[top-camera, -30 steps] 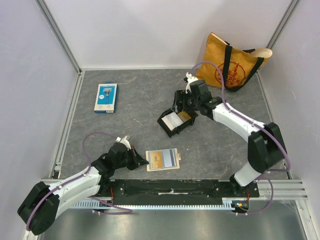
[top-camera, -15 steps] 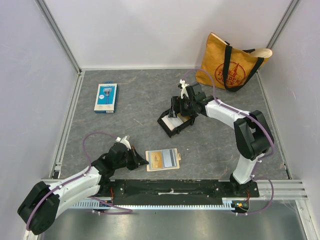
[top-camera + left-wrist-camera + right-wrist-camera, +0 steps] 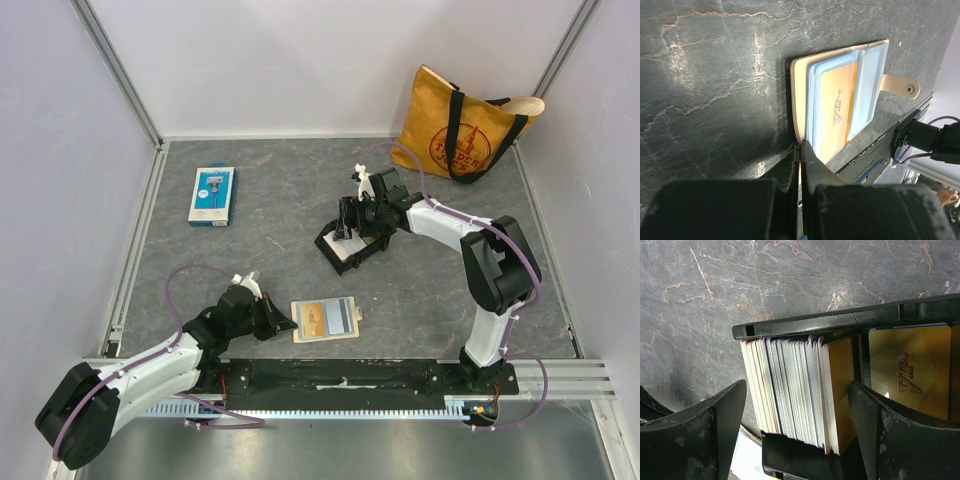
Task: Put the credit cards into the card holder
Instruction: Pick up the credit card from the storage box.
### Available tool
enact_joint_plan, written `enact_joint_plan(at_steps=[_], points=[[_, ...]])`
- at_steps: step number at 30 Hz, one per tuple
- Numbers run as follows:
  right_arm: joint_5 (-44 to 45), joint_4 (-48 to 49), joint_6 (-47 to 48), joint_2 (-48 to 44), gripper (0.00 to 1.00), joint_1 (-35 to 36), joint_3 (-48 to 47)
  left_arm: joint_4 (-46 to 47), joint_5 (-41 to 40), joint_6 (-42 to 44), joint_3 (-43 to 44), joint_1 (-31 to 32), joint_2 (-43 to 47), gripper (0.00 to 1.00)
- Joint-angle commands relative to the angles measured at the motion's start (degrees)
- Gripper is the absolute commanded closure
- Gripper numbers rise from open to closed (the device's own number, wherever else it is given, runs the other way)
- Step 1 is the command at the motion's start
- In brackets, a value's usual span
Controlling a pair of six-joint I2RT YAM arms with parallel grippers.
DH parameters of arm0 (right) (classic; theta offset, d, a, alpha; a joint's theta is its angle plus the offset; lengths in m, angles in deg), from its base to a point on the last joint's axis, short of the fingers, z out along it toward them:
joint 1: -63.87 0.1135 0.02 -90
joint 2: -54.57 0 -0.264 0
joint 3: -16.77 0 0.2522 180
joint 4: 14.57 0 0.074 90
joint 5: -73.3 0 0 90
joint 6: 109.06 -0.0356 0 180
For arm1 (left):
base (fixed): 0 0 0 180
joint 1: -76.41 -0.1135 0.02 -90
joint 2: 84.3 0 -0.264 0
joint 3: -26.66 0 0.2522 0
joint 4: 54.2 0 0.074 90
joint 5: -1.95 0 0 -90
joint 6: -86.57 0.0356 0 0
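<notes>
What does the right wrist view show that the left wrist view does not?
Right wrist only: a stack of credit cards on edge in a black tray, between the open right fingers. Left wrist only: the open card holder with its snap tab, the shut left fingers at its edge. Both: the stone-patterned table and a gold VIP card each.

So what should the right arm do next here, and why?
Probably lower a little and close on a card: the right gripper hangs open straddling the stack of credit cards standing in the black tray, holding nothing, while the shut left gripper sits at the edge of the open card holder.
</notes>
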Motion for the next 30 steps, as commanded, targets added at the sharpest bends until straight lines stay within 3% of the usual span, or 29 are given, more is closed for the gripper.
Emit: enact_joint_plan(at_steps=[1,30], points=[[-3.64,0.83,0.86,-0.66,0.12,-0.61,-2.36,0.4,-1.08,0.0,-1.42,0.04,0.06,0.98],[-3.46,0.22,0.6,-3.03,0.33,-2.11,-1.39,1.19,-1.0,0.09,-1.51,0.04,-0.82,0.98]])
